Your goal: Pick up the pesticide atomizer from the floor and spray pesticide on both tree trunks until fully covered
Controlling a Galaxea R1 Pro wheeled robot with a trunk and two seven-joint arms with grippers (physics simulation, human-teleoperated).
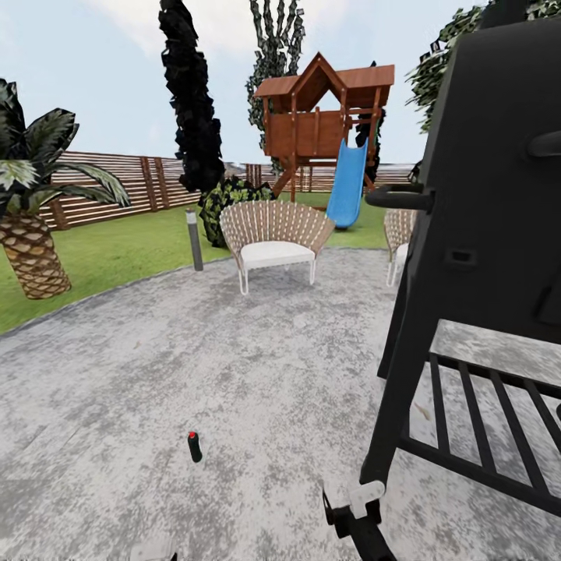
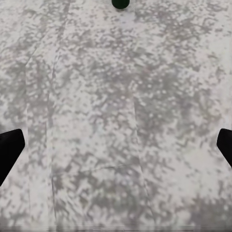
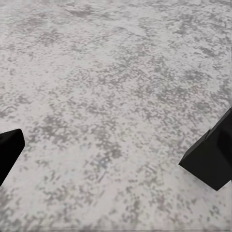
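Note:
The pesticide atomizer (image 1: pixel 194 446), a tiny dark bottle with a red top, stands upright on the mottled grey floor (image 1: pixel 234 366), and its dark green edge (image 2: pixel 119 4) also shows in the left wrist view. My left gripper (image 2: pixel 116 147) hangs open over bare paving, short of the bottle, with black fingertips (image 2: pixel 9 150) far apart. My right gripper (image 3: pixel 111 154) is open over bare floor too; in the head view its white-and-black end (image 1: pixel 354 510) sits by the grill's leg. Leafy tree crowns (image 1: pixel 276 47) (image 1: pixel 436 70) rise behind; the palm's tree trunk is visible.
A tall black grill (image 1: pixel 491 234) with a slatted lower shelf fills the right side. Two wicker chairs (image 1: pixel 273 234) stand at the paving's far edge beside a short post (image 1: pixel 192 238). A palm (image 1: pixel 31 249), lawn, slat fence, a dark conifer (image 1: pixel 191 93) and a playset with blue slide (image 1: pixel 347 183) lie beyond.

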